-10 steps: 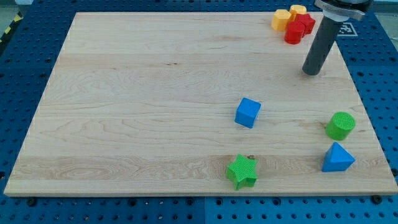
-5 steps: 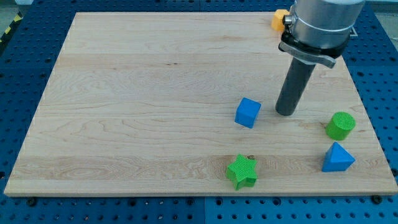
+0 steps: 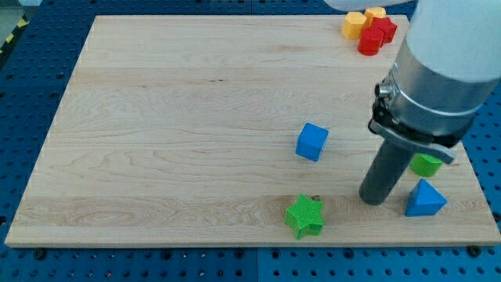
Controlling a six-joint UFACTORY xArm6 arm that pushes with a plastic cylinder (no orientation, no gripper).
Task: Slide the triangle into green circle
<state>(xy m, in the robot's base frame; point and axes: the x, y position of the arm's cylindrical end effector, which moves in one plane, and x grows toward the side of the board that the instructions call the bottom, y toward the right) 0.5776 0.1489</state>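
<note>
**Rod tip set down just left of the blue triangle**

No brand, label or writing can be read anywhere in the view.

The arm carries no gripper, so there is nothing to open or close; it ends in a straight dark rod below a wide grey metal body. My tip (image 3: pixel 375 200) rests on the surface just to the view's left of the blue triangle (image 3: pixel 425 199), close beside it but with a thin strip of wood showing between them. The triangle sits near the surface's lower right corner, a pointed plastic piece.

Taking that triangle as the landmark: the green circle (image 3: pixel 427 164) lies just above it, a ribbed round block partly hidden behind the arm's grey body, and apart from the triangle. The green star (image 3: pixel 304 216) lies well to the triangle's left and a little lower, near the surface's bottom edge; its sides are ridged too. The blue cube (image 3: pixel 311 142) stands up and to the left of the triangle, well apart from it, and also up-left of the tip.

Far above the triangle, at the top right corner, a tight cluster sits together: two yellow blocks (image 3: pixel 355 24) and red blocks (image 3: pixel 377 34) touching them; their exact shapes are hard to make out.

The surface (image 3: pixel 172 133) is a pale wooden board with visible grain, lying on a blue perforated bench (image 3: pixel 23 94).
</note>
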